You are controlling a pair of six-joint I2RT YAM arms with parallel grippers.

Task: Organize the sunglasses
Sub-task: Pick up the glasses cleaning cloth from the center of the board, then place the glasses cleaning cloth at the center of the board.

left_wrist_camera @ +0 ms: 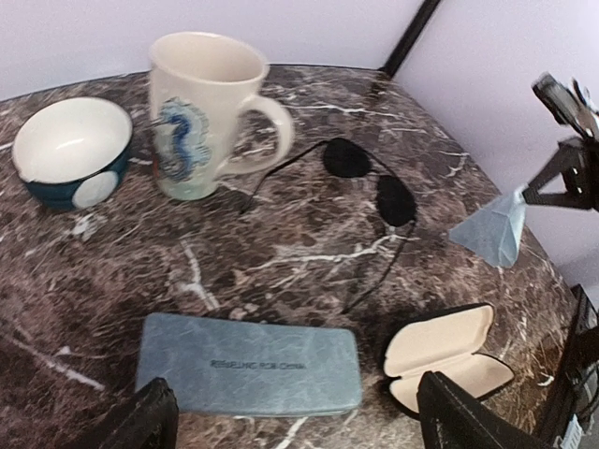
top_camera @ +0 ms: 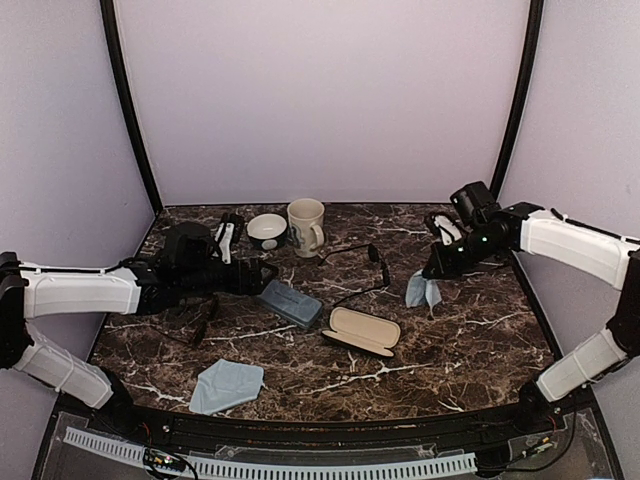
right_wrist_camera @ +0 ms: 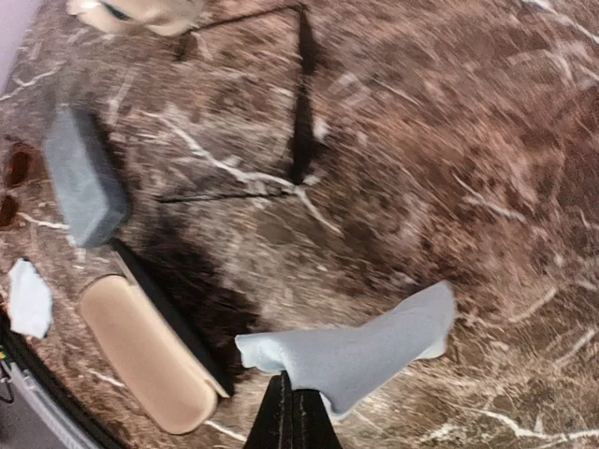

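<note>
Sunglasses, two pairs. The black wire-framed sunglasses lay unfolded on the marble table, just right of the mug. The brown sunglasses lay at the left, beneath the left arm.

Cases, two. The grey-blue hard case was closed. The black oval case lay open just beside it, tan lining up.

Light-blue cloths, two. The hanging cloth was pinched in the closed right gripper. The loose cloth lay near the front edge.

Seahorse mug, one; dark-blue bowl, one, side by side.

The left gripper stood with its jaws spread wide and holding nothing, at the hard case.
</note>
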